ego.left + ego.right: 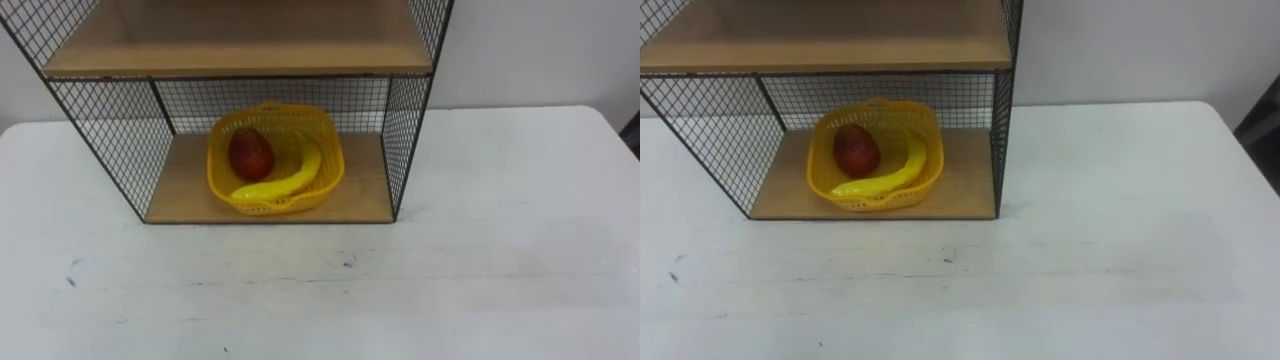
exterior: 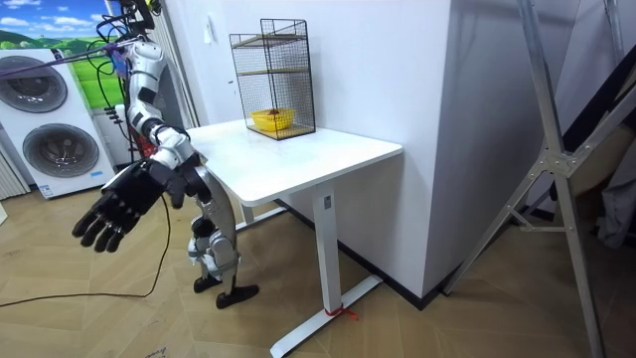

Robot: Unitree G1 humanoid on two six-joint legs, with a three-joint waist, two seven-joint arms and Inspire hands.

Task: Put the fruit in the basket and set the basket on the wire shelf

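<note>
The yellow basket (image 1: pixel 285 203) sits on the bottom board (image 1: pixel 365 190) of the wire shelf (image 1: pixel 110 140), under the upper board (image 1: pixel 240 45); the shelf itself stands at the back of the white tabletop (image 1: pixel 480 250), against the wall. Inside the basket lie a dark red fruit (image 1: pixel 250 153) and a banana (image 1: pixel 290 175); the red fruit is toward the robot's left and the banana curves along the front and right side, the two just beside each other. The basket stands about midway along the board, with its front wall near the board's front edge.

In the room view the robot stands at the tabletop's end on the room view's left, well apart from the shelf; one hand (image 2: pixel 114 209) is held out toward the camera with its fingers spread and relaxed, grasping nothing. From the way the body seems to face the tabletop this reads as the right hand, though that is a judgement.

By the look of it both steps are done: fruit in the basket, basket on the shelf; the hand is released and clear. What remains seems only to keep the arms away from the mesh; the one worry is the basket's front wall lying close to the board's edge, so a nudge could tip it out.
</note>
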